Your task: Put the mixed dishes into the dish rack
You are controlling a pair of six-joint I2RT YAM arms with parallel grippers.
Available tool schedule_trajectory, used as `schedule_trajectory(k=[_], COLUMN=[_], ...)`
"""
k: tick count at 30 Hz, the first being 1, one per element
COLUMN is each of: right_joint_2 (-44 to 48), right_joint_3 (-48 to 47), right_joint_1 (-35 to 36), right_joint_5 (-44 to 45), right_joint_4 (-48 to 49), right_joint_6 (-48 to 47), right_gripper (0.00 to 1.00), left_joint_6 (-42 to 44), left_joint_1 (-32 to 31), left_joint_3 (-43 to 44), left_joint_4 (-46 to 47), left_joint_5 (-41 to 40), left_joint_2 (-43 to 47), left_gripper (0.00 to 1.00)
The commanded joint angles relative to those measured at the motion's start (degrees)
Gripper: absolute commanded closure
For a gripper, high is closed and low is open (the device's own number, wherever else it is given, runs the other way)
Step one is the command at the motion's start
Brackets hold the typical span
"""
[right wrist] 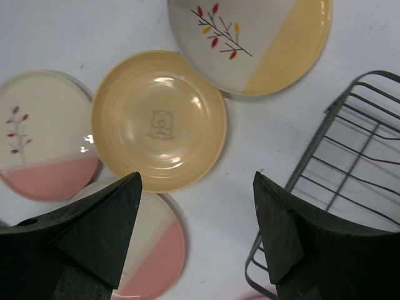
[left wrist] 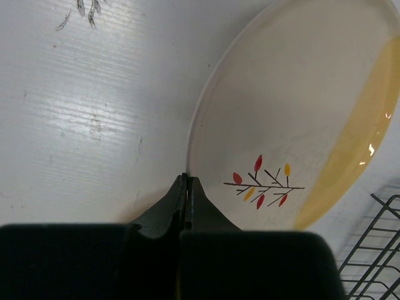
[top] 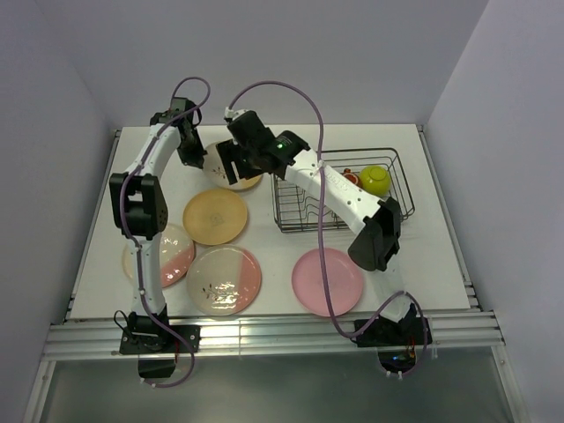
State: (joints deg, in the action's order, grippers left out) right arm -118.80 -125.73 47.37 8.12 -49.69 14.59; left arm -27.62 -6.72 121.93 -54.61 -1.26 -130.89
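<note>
My left gripper [top: 196, 157] is shut on the rim of a cream-and-yellow sprig plate [top: 249, 183] at the back of the table. The left wrist view shows the jaws [left wrist: 186, 180] closed together on that plate's edge [left wrist: 300, 106]. My right gripper [top: 236, 160] hangs open and empty above the same plate, its jaws wide apart [right wrist: 197, 178]. Below it lie a yellow-orange plate [right wrist: 159, 119] and two cream-and-pink plates [right wrist: 44, 137] [right wrist: 156, 244]. The dark wire dish rack [top: 300, 220] at the right holds a dark red mug [top: 350, 177] and a lime-yellow bowl [top: 375, 180]. I see no tumbler.
A plain pink plate [top: 328, 281] lies near the front edge, in front of the rack. The yellow-orange plate [top: 215, 216] and the cream-and-pink plates [top: 159, 256] [top: 224, 280] fill the front left. The rack's corner [right wrist: 350, 156] is just right of my right gripper.
</note>
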Motion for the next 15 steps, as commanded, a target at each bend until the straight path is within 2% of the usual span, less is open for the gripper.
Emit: schedule_trajectory(k=[1,5,10,15], right_joint_2=[-1.78,-3.98,-1.96,-1.78], right_joint_3=[-5.57,-7.16,2.23,5.05], right_joint_1=[-0.35,-0.62,-0.35,0.26], right_joint_5=[-5.8,-13.11,-19.62,-23.5], right_joint_4=[-1.81,-0.95,7.93,14.26], right_joint_6=[4.12,11.58,26.52,37.24], right_gripper=[0.21,0.22,0.22,0.23], left_joint_6=[1.86,2.04,2.22,2.04], left_joint_1=[0.57,1.79,3.46,4.96], left_joint_3=[-1.33,-4.94,-7.67,-8.46], left_joint_4=[0.03,2.04,3.02,2.93], left_joint_5=[0.82,2.22,3.01,4.42], left_joint_2=[6.7,8.8,10.21,11.18], left_gripper=[1.0,1.0,1.0,1.0])
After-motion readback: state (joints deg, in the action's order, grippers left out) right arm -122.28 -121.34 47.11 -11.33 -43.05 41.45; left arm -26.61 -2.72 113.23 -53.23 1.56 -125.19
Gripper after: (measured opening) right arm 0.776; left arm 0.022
